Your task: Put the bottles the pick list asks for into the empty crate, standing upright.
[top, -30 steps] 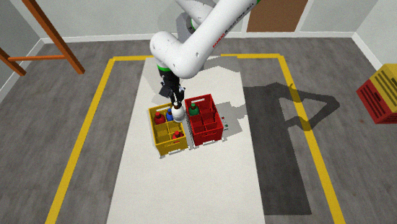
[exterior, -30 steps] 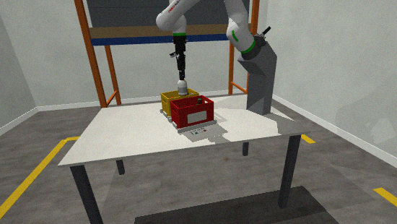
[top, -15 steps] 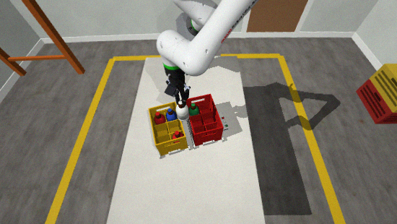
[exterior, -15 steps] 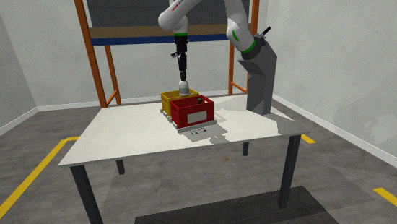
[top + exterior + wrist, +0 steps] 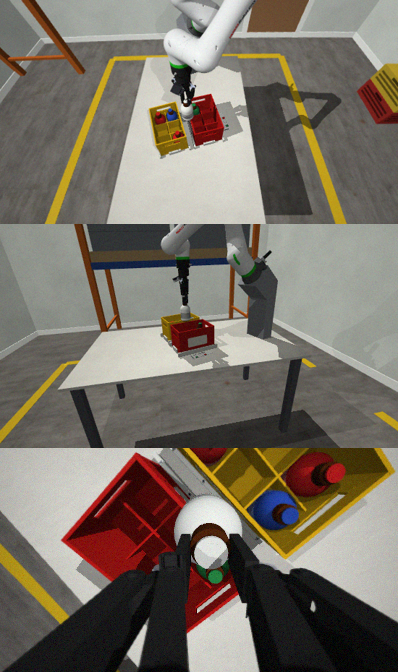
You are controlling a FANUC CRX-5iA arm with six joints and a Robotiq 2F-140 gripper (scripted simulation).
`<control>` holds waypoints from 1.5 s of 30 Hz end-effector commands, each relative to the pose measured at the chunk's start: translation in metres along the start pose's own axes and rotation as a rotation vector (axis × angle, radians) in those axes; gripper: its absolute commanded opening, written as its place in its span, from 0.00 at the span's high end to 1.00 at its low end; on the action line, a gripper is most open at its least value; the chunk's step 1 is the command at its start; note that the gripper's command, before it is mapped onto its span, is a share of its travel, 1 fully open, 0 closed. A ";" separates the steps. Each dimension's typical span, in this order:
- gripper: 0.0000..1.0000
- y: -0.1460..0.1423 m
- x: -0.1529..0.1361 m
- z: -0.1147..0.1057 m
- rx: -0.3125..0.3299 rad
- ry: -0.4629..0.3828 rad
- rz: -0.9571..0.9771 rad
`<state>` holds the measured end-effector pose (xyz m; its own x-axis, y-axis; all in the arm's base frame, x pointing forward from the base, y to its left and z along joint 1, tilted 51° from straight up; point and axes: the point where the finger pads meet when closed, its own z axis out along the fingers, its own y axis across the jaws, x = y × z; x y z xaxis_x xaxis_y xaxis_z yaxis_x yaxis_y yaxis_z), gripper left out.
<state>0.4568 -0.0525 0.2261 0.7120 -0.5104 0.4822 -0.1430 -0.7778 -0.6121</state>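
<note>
My gripper is shut on the white bottle at its brown neck. The bottle hangs upright above the gap between the crates. The red crate holds a green-capped bottle in a back compartment. The yellow crate holds a blue bottle, a red bottle beside it and another red bottle. The pick list is too small to read.
The two crates stand close together on the white table. The red crate's walls and dividers rise beside the held bottle. An orange rack and stacked crates stand away from the table.
</note>
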 end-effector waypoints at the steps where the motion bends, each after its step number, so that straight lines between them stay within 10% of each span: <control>1: 0.90 -0.004 -0.004 -0.001 -0.001 0.001 0.000; 45: 0.90 -0.041 -0.041 0.000 -0.001 0.001 0.000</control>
<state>0.4332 0.0009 0.2313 0.7121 -0.5105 0.4819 -0.1440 -0.7780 -0.6115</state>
